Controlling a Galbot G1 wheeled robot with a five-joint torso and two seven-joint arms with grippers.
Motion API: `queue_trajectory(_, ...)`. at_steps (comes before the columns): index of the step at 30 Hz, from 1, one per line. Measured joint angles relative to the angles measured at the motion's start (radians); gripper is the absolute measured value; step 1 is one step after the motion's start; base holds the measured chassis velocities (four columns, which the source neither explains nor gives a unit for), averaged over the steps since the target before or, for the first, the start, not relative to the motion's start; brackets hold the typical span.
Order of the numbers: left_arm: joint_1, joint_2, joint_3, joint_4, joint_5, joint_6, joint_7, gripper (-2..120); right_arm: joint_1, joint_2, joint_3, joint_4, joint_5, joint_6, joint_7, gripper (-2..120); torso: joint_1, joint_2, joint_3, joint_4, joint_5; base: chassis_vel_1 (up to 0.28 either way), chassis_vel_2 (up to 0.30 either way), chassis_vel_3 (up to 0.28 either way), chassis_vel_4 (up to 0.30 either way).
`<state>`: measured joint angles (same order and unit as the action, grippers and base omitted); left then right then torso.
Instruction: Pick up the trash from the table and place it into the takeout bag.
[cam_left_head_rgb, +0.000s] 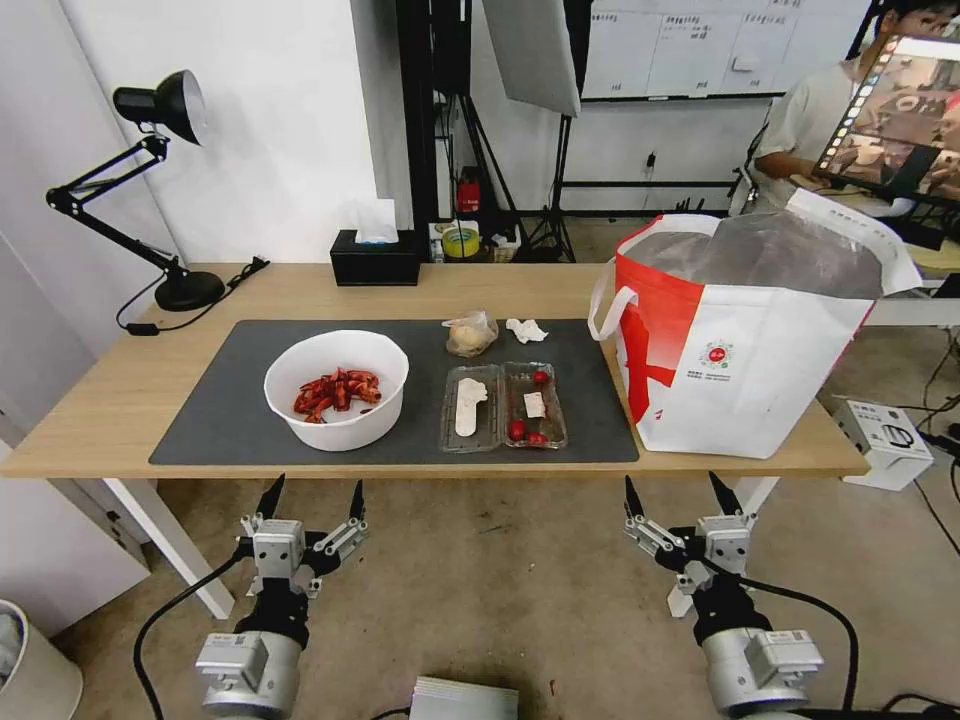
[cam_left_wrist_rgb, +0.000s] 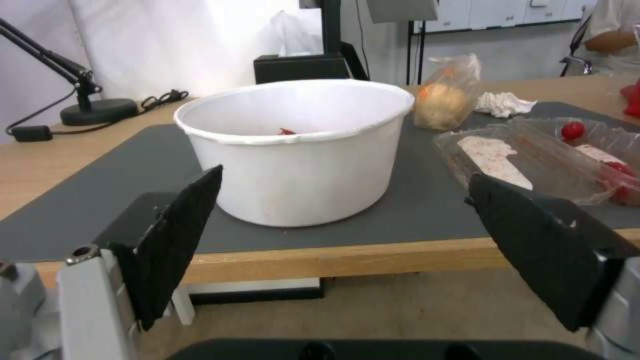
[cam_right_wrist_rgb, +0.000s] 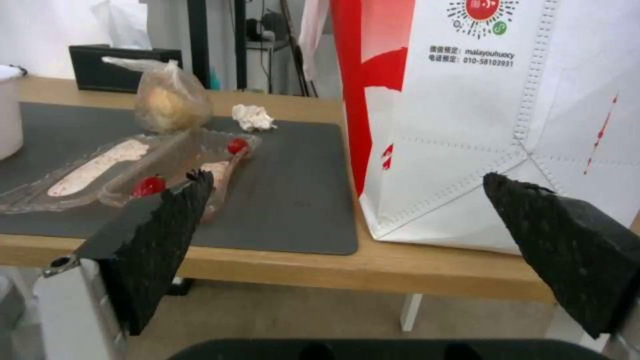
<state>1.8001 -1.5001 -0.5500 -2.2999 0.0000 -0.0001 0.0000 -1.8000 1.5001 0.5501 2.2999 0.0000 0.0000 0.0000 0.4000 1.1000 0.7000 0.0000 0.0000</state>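
Observation:
On the dark grey mat (cam_left_head_rgb: 230, 400) of the light-wood table (cam_left_head_rgb: 100, 400) stands a white bowl (cam_left_head_rgb: 336, 388) (cam_left_wrist_rgb: 300, 150) of red shells. Right of it lies a clear hinged tray (cam_left_head_rgb: 503, 405) (cam_right_wrist_rgb: 127, 170) with small red fruits. Behind the tray sit a small clear bag with a beige lump (cam_left_head_rgb: 471, 333) (cam_right_wrist_rgb: 170, 105) and a crumpled white tissue (cam_left_head_rgb: 526, 330) (cam_right_wrist_rgb: 252, 117). The white and red takeout bag (cam_left_head_rgb: 740, 340) (cam_right_wrist_rgb: 493, 115) stands open at the table's right end. My left gripper (cam_left_head_rgb: 311, 497) (cam_left_wrist_rgb: 347, 250) and right gripper (cam_left_head_rgb: 682, 492) (cam_right_wrist_rgb: 347, 240) hang open and empty in front of the front edge.
A black tissue box (cam_left_head_rgb: 376, 262) sits at the table's back edge. A black desk lamp (cam_left_head_rgb: 150, 180) stands at the back left with its cable on the tabletop. A white printed box lies on the floor right of the table.

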Motion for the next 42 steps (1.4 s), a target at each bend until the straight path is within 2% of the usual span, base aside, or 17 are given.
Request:
queue_trajectory(24, -0.002, 0.006, 0.0, 0.003, -0.013, 0.0, 0.0, 100, -0.005, 0.0, 0.003, 0.0, 0.0, 0.0, 0.001, 100, 0.0, 0.0, 0.0, 0.0002, 0.0, 0.0, 0.0, 0.0, 0.0)
queue_trajectory(27, -0.024, 0.053, -0.01, 0.029, -0.105, -0.007, 0.013, 100, -0.084, 0.005, 0.051, 0.023, -0.005, 0.016, 0.027, 100, 0.0, 0.0, 0.0, 0.0001, 0.0, 0.0, 0.0, 0.0, 0.0)
queue_trajectory(28, -0.024, 0.053, -0.01, 0.029, -0.105, -0.007, 0.013, 100, -0.084, 0.005, 0.051, 0.023, -0.005, 0.016, 0.027, 100, 0.0, 0.0, 0.0, 0.0001, 0.0, 0.0, 0.0, 0.0, 0.0)
queue_trajectory(31, -0.053, 0.115, -0.021, 0.065, -0.226, -0.017, 0.034, 100, -0.201, 0.004, 0.123, 0.056, -0.002, 0.045, 0.063, 100, 0.0, 0.0, 0.0, -0.0006, -0.0005, 0.0, 0.0, 0.0, 0.0)
queue_trajectory(32, -0.053, 0.115, -0.021, 0.065, -0.226, -0.017, 0.034, 100, -0.201, 0.004, 0.123, 0.056, -0.002, 0.045, 0.063, 100, 0.0, 0.0, 0.0, -0.0006, -0.0005, 0.0, 0.0, 0.0, 0.0)
queue_trajectory(34, -0.07, 0.155, -0.029, 0.088, -0.306, -0.024, 0.048, 100, -0.205, -0.006, 0.133, 0.058, 0.012, 0.051, 0.064, 100, 0.0, 0.0, 0.0, 0.0001, 0.0, 0.0, 0.0, 0.0, 0.0)
queue_trajectory(38, -0.095, 0.206, -0.039, 0.117, -0.408, -0.033, 0.066, 100, -0.199, -0.011, 0.135, 0.055, 0.023, 0.054, 0.061, 100, 0.0, 0.0, 0.0, -0.0002, 0.0, 0.0, 0.0, 0.0, 0.0)
queue_trajectory(42, -0.101, 0.216, -0.005, 0.119, -0.454, -0.037, 0.128, 100, -0.194, -0.017, 0.136, 0.052, 0.03, 0.055, 0.056, 100, 0.0, 0.0, 0.0, 0.0, -0.0001, 0.0, 0.0, 0.0, 0.0)
